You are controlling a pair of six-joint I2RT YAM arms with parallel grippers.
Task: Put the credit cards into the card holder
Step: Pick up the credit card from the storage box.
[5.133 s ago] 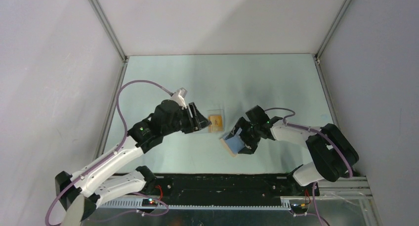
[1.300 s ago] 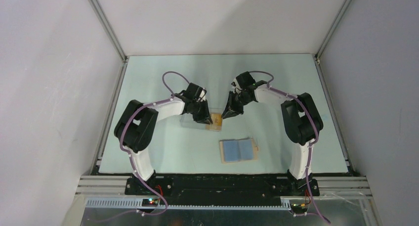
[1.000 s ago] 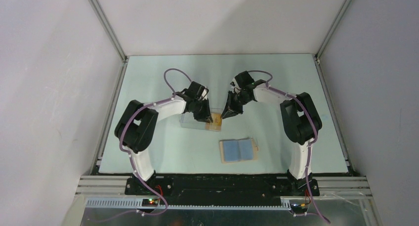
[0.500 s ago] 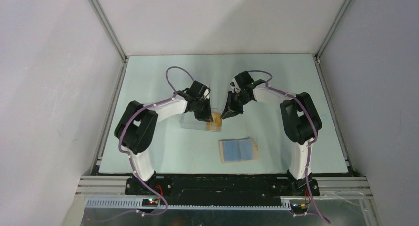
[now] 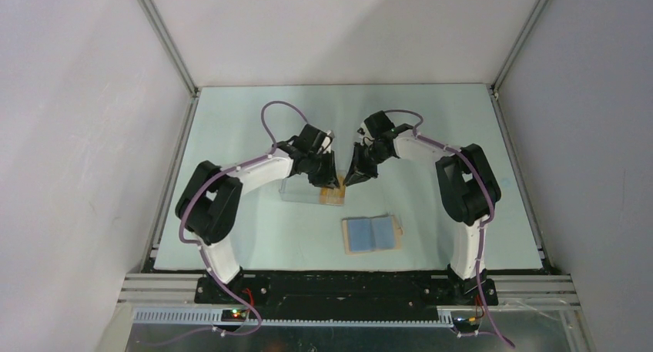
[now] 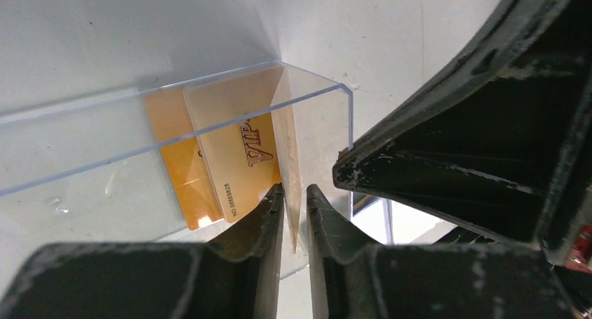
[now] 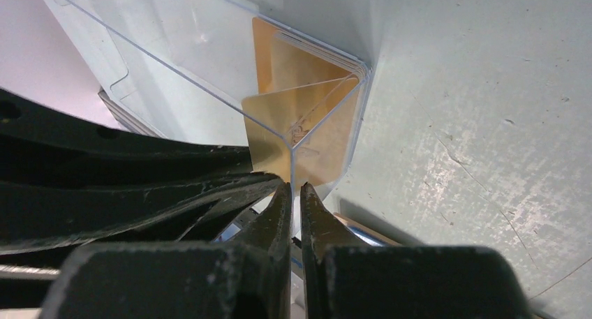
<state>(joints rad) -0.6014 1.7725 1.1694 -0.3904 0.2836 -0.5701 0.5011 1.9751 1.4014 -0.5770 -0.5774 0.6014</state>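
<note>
The left hand (image 5: 329, 179) reaches down into the open clear box (image 5: 300, 190), which lies about the middle of the tabletop (image 5: 254, 121). In its wrist view the left hand (image 6: 293, 193) brackets an upright card (image 6: 290, 144) tipped onto its edge, fingers close on either side; I cannot tell whether they pinch it or only flank it. The aim looks to be peeling one card off the stack so it can be lifted out alone. The remaining credit cards (image 6: 223, 165) lie flat in the box's right end, orange-yellow, overlapped, one reading VIP; none is in the holder yet. The box wall (image 7: 174, 47) rises around them, which is likely why a card must be stood up first. The right hand (image 5: 353, 175) comes in from the far right side, and its wrist view shows the right hand (image 7: 293, 190) clenched on the box's corner wall, apparently to keep the light box from sliding. The card holder (image 5: 372, 234) lies open toward the near edge, blue lining up, snap tab to the right, apart from the box, ready to receive.

The tabletop is pale green and matte, scuffed in places; plain white walls (image 5: 92, 136) enclose it, with metal frame struts (image 5: 165, 40) at the corners and a black rail (image 5: 346, 286) along the near edge.
</note>
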